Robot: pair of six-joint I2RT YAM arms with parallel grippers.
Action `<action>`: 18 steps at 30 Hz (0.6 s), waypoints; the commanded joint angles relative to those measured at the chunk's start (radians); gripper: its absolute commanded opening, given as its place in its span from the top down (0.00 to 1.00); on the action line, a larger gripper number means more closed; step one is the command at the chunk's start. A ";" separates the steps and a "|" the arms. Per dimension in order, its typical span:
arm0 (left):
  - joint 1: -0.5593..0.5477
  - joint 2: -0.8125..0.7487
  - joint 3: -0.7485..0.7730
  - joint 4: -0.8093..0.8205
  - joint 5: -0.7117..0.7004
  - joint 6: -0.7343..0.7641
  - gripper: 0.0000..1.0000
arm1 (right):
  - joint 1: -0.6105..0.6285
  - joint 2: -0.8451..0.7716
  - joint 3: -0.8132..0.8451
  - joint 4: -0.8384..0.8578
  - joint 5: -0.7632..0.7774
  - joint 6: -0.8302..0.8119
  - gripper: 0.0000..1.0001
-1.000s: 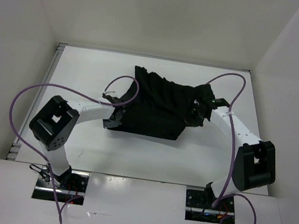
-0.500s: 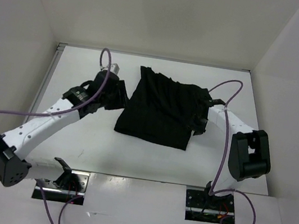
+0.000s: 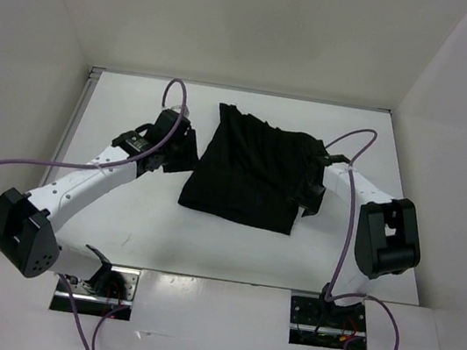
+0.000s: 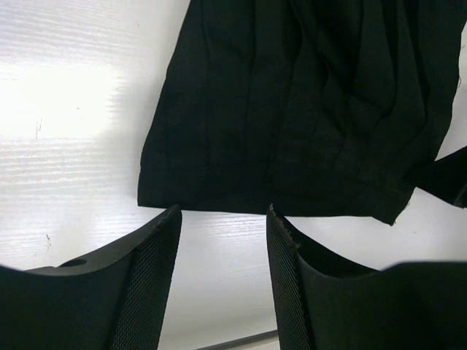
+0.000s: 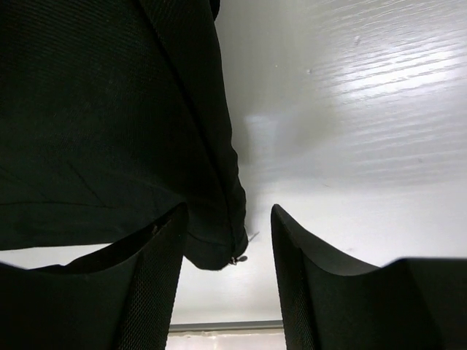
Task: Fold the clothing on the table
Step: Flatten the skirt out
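Skirt (image 3: 251, 173) lies flat on tabletop (image 3: 121, 211) | left claw (image 4: 222, 219) parted, holding nothing, just beside its left edge | right claw (image 5: 229, 211) parted, empty, at its right edge

Left wrist view: skirt (image 4: 292, 109) runs off the top and right edges, so its full outline is not seen. Left gripper (image 4: 222, 219): fingers cut by the bottom edge, only the tips show. Dark shape (image 4: 449, 175) at the right edge is mostly cut off and cannot be identified.

Right wrist view: skirt runs off the top and left edges. Small glinting bit (image 5: 238, 258) at its lower corner is too small to name.

Top view: right gripper (image 3: 313, 190) is black against black fabric. Its outline is lost, and contact with the cloth is unclear.
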 commanded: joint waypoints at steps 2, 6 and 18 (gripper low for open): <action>0.034 0.002 -0.026 0.042 -0.001 0.027 0.42 | -0.007 0.044 -0.016 0.058 -0.033 0.034 0.47; 0.068 0.002 -0.060 0.051 -0.035 0.015 0.42 | -0.007 0.072 -0.041 0.085 -0.033 0.046 0.67; 0.168 -0.027 -0.270 0.162 -0.006 -0.126 0.48 | 0.027 0.042 0.390 -0.050 0.105 0.013 1.00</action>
